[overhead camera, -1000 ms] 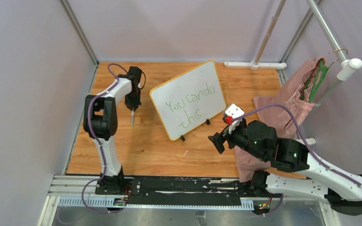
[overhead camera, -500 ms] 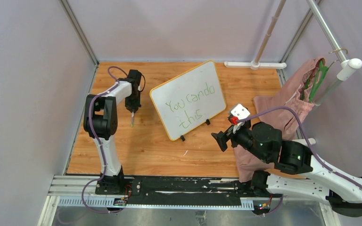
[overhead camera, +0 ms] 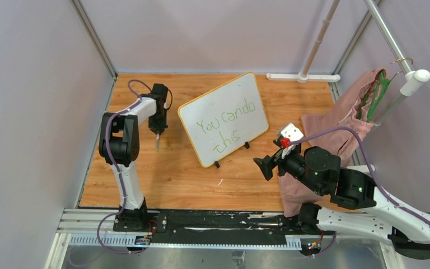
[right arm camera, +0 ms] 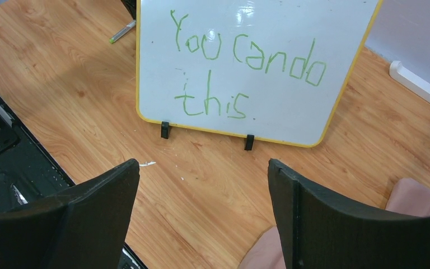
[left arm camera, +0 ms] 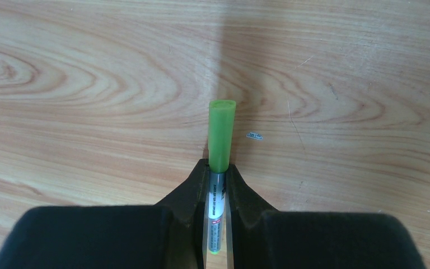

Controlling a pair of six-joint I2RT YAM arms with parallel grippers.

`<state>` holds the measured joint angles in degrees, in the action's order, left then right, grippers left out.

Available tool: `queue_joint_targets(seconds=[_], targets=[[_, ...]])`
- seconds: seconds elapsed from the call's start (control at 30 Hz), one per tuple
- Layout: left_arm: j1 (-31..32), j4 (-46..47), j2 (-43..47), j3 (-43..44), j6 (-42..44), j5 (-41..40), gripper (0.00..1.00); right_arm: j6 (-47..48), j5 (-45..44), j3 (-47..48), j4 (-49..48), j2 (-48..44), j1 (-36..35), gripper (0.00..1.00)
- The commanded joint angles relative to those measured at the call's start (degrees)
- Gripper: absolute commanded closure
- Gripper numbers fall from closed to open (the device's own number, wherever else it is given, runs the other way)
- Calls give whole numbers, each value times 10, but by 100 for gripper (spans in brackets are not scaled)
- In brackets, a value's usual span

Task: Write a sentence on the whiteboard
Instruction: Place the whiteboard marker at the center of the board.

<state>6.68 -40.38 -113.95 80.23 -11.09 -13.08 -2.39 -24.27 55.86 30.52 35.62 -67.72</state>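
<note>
1. The whiteboard (overhead camera: 224, 119) stands on its two small black feet near the middle of the wooden table (overhead camera: 173, 174). In the overhead view its yellow-rimmed face is angled toward 5 o'clock.
2. The sentence (overhead camera: 227, 126) fills the middle and lower part of the board in green handwriting. "You can do" runs across the upper line and "this" sits beneath its left part.
3. At the board's 9 o'clock, apart from its rim, the left gripper (overhead camera: 157, 131) points down at the wood, clenched on a marker (left arm camera: 221, 134). The green cap juts out past the fingertips, and the labelled barrel is pinched between them. Whether the cap touches the table cannot be told.
4. At the board's 5 o'clock, the right gripper (overhead camera: 264, 166) faces the writing with its fingers spread wide and nothing between them. It sits near the board's feet but clear of them.
5. At the board's 3 o'clock, a pink cloth (overhead camera: 336, 126) lies heaped along the table's right side, partly under the right arm. A green hanger (overhead camera: 378, 95) hangs from a rail at 2 o'clock.
</note>
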Motion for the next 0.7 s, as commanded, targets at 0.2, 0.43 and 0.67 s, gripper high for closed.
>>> queue_joint_targets(seconds=[0.2, 0.43, 0.67], targets=[[-6, 16, 7, -9, -2, -5, 86, -20, -15, 10, 19, -21, 5, 13], [-6, 20, 16, -26, -2, -9, 72, -21, -21, 11, 22, -27, 5, 13], [-6, 23, 45, -48, -5, -11, 62, -18, -17, 14, 22, -23, 5, 13]])
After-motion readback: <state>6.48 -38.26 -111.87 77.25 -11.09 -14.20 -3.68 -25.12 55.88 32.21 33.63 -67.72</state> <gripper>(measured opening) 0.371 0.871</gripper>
